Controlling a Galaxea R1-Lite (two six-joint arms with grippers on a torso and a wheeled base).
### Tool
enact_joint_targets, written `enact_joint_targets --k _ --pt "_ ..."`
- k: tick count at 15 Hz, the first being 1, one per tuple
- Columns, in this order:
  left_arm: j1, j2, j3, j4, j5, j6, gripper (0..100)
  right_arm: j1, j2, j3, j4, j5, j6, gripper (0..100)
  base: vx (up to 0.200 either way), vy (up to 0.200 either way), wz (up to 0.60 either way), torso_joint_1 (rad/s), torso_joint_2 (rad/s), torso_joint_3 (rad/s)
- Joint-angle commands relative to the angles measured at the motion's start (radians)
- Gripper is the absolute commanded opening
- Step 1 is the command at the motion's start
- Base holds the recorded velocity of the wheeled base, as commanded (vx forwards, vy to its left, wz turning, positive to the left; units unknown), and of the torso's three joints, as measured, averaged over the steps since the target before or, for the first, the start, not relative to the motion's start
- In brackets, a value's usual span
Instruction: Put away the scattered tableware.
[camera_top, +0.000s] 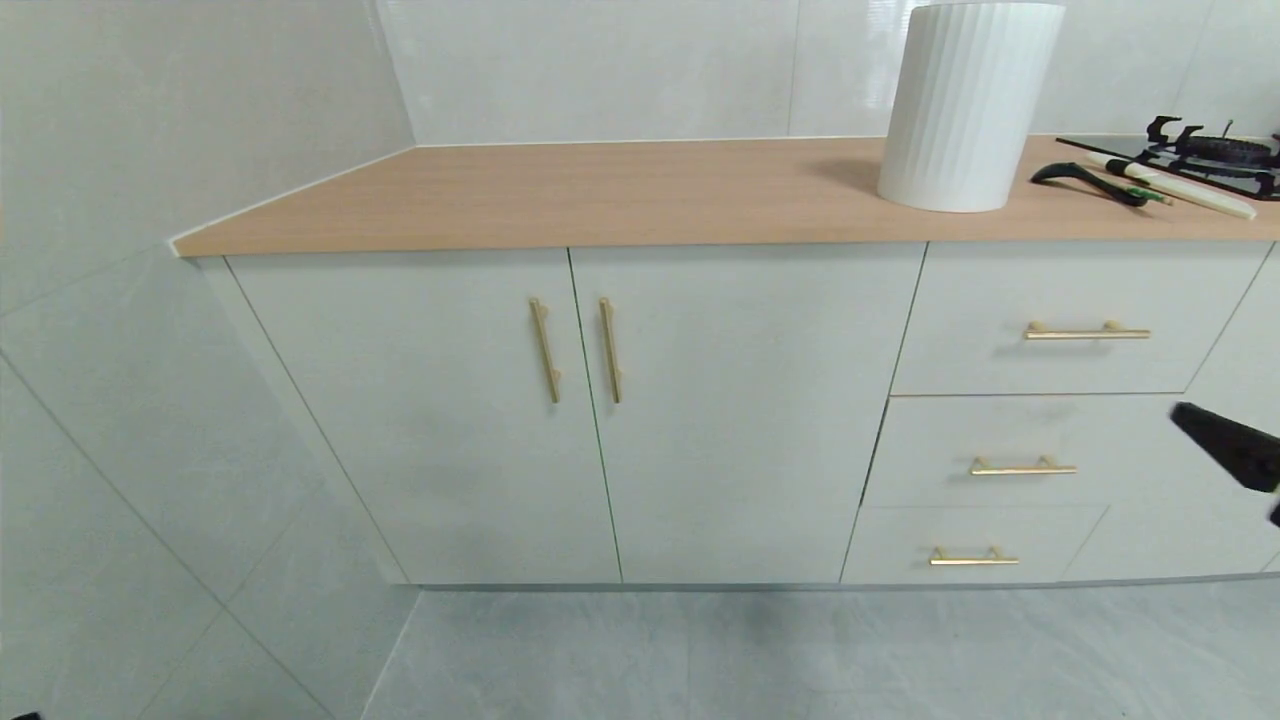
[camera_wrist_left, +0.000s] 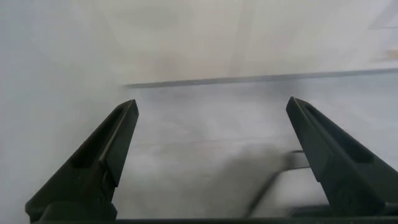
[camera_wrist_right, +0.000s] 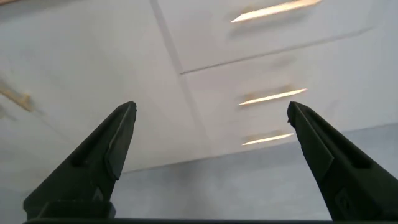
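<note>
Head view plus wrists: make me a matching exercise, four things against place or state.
1 white ribbed container
2 black utensil
3 door handles
4 right gripper

A gold, vertical pair
B open, facing drawers
C standing on countertop
D lying flat by stove

Pairs: 1-C, 2-D, 3-A, 4-B

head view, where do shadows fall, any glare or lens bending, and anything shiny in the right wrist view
Head view: the white ribbed container throws a soft shadow to its left on the countertop; faint sheen on the wall tiles; the cabinet doors splay outward, which is wide-lens bending. Right wrist view: the drawer handles glint bright.
</note>
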Motion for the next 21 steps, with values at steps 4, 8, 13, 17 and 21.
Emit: enact_joint_targets --k 4,8,13,17,21 --pt "0.209 -0.467 -0.043 0.184 0.175 0.188 100 -0.254 -0.839 0.112 0.483 0.011 -0.205 100 0.0 0.0 0.0 0.0 0.0 0.0" --pt "0.221 -0.447 -0.121 0.215 0.186 0.177 100 -0.303 -0.959 0.125 0.574 0.008 -0.267 100 0.0 0.0 0.0 0.0 0.0 0.0" --pt "0.503 -0.437 -0.071 0.22 0.08 0.22 100 -0.303 -0.959 0.264 0.506 0.01 -0.254 100 0.0 0.0 0.0 0.0 0.0 0.0" --pt "0.512 -0.467 0.172 -0.043 -0.003 0.099 100 -0.303 -0.959 0.408 0.413 0.189 -0.232 100 0.0 0.0 0.0 0.0 0.0 0.0" --pt "0.512 -0.467 0.222 -0.142 -0.34 0.093 100 -0.303 -0.957 0.408 0.476 0.352 -0.229 100 0.0 0.0 0.0 0.0 0.0 0.0"
